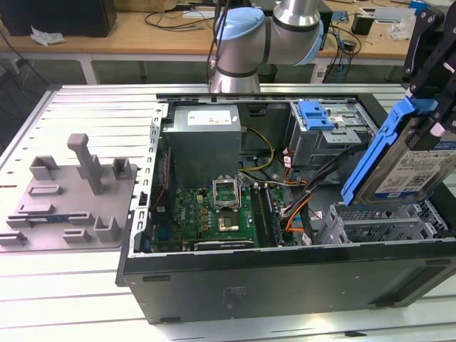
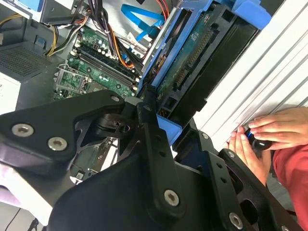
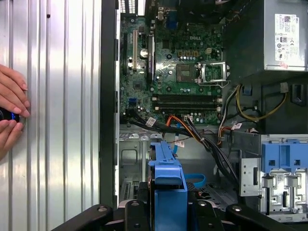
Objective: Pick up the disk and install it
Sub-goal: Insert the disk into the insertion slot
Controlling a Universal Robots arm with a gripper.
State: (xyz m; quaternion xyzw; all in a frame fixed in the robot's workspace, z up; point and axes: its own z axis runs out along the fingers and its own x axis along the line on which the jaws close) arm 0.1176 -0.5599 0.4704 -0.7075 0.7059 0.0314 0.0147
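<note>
Your gripper (image 1: 430, 107) has its jaws closed on the disk (image 1: 415, 169), clamped at the blue carrier rail (image 1: 377, 153), so the drive hangs tilted in the air at the exterior view's right end of the open computer case (image 1: 285, 274). It sits above the metal drive cage (image 1: 377, 222), while the blue bracket (image 1: 318, 115) on the other cage lies farther back in the case. In the first wrist view you look past the disk's blue edge onto the motherboard (image 3: 178, 72). The grey fixture (image 1: 71, 192) lies on the ribbed table (image 1: 85, 299), well apart from the disk. A person's hands (image 3: 12, 110) rest on that table beside the case, around a small black object (image 3: 6, 115).
</note>
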